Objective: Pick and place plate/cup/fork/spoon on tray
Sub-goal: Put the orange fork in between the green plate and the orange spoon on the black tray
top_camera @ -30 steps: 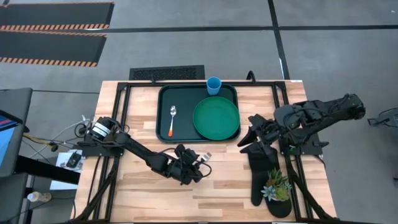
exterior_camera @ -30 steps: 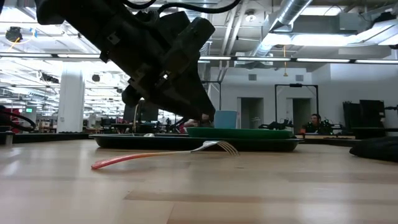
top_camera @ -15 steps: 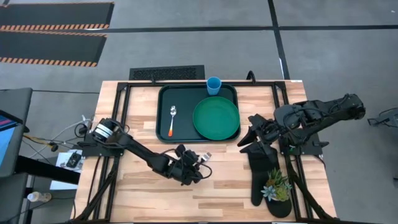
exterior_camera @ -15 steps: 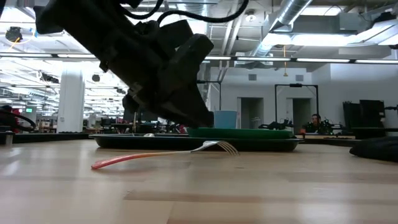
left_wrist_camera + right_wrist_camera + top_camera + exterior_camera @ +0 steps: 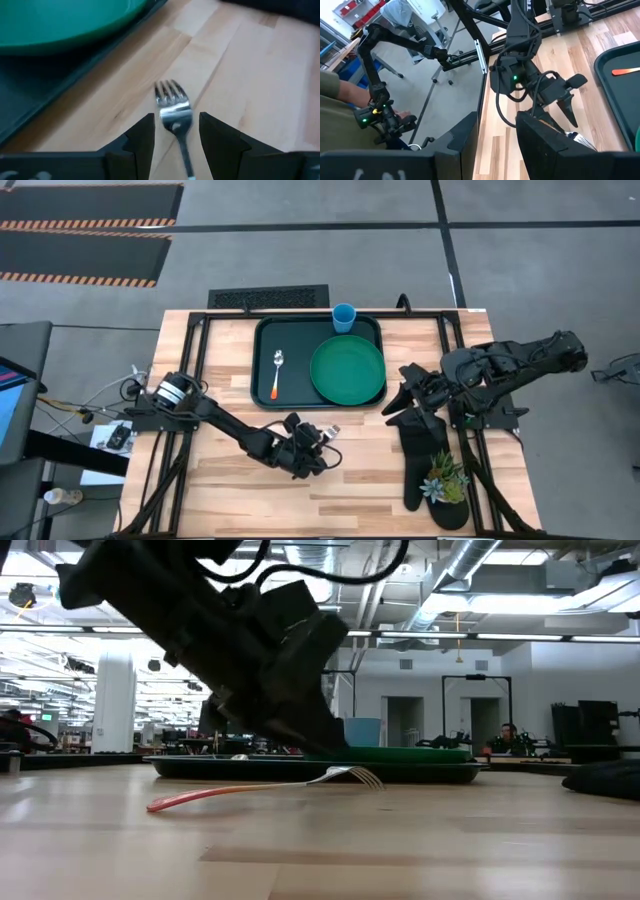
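The fork lies flat on the bare table in front of the tray's near edge, its orange handle left and its tines right in the low view. My left gripper is open just above it, one finger on either side of the fork's neck, with a gap to each. In the high view this gripper hides most of the fork, whose tines show. The tray holds the green plate, the blue cup and the spoon. My right gripper is open and empty right of the tray.
A black oven mitt and a small potted plant lie at the table's near right, below my right arm. Bare wood lies left of and in front of the fork. A person stands beyond the table's edge in the right wrist view.
My left gripper has gone down a little toward the fork, staying open. The fork has stayed where it was.
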Robot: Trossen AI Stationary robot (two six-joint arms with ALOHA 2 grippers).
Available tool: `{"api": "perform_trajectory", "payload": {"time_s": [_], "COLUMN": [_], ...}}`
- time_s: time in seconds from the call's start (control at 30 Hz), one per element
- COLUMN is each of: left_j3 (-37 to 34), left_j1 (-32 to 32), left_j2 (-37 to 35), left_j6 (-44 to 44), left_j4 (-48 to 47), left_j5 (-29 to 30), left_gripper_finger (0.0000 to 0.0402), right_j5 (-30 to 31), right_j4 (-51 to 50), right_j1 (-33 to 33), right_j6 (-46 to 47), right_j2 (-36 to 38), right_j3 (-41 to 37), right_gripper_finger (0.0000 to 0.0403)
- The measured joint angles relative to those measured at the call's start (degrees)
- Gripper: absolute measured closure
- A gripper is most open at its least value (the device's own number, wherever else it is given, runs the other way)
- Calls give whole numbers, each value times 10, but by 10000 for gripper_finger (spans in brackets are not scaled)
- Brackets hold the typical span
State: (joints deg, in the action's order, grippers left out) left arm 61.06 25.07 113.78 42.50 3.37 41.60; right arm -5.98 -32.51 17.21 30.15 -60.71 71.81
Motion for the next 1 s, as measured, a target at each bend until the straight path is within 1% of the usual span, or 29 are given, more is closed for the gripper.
{"api": "perform_trajectory", "payload": {"time_s": [0.07,0.1,0.13,0.4,0.5,0.53,0.6,0.73,0.77,1.0], "left_j3": [7,8,7,14,16,16,17,17,17,16], "left_j1": [1,1,1,0,-3,-4,-6,-7,-7,-7], "left_j2": [15,19,19,38,44,44,44,42,42,37], "left_j6": [1,1,1,10,18,24,40,52,53,103], "left_j4": [11,2,-15,-11,-12,-19,-32,-56,-56,-54], "left_j5": [-7,-11,-11,-8,-20,-25,-35,-38,-39,-60], "left_gripper_finger": [262,262,262,262,268,274,300,381,389,397], "right_j5": [0,0,0,0,0,0,0,0,0,0], "right_j4": [0,0,-1,-1,-1,-1,-1,0,0,0], "right_j1": [0,0,0,0,0,0,0,0,0,0], "right_j6": [0,0,0,-2,1,3,7,9,9,9], "right_j2": [0,0,0,0,0,0,0,0,0,0], "right_j3": [0,0,0,0,0,0,0,0,0,0], "right_gripper_finger": [243,243,243,243,243,243,243,243,243,243]}}
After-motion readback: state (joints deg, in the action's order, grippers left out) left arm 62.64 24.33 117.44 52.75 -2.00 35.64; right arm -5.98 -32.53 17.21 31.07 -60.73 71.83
